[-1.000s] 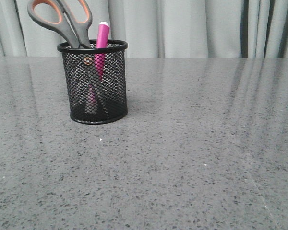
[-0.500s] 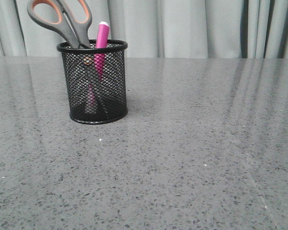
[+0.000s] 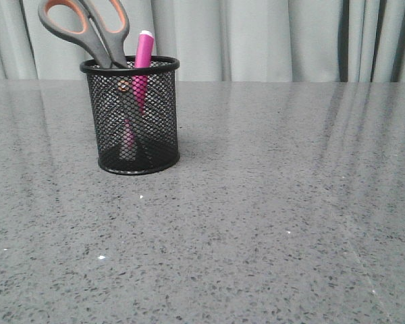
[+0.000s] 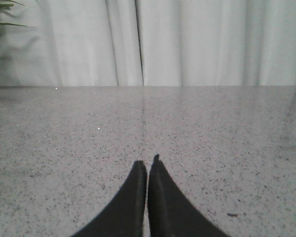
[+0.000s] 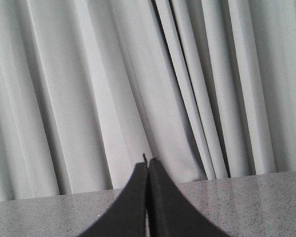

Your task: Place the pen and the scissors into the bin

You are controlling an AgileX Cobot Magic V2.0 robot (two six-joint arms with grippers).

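Note:
The black wire-mesh bin (image 3: 130, 118) stands upright on the grey speckled table at the back left of the front view. The magenta pen (image 3: 143, 57) stands inside it, its white tip above the rim. The scissors (image 3: 94, 30) stand in it blades down, grey handles with orange lining sticking out and leaning left. Neither gripper shows in the front view. My left gripper (image 4: 147, 165) is shut and empty, low over bare table. My right gripper (image 5: 148, 161) is shut and empty, facing the curtain. The bin is out of both wrist views.
A grey pleated curtain (image 3: 256, 40) hangs behind the table's far edge. A bit of green plant (image 4: 0, 12) shows at a corner of the left wrist view. The grey table top (image 3: 270, 216) stretches to the right and front of the bin.

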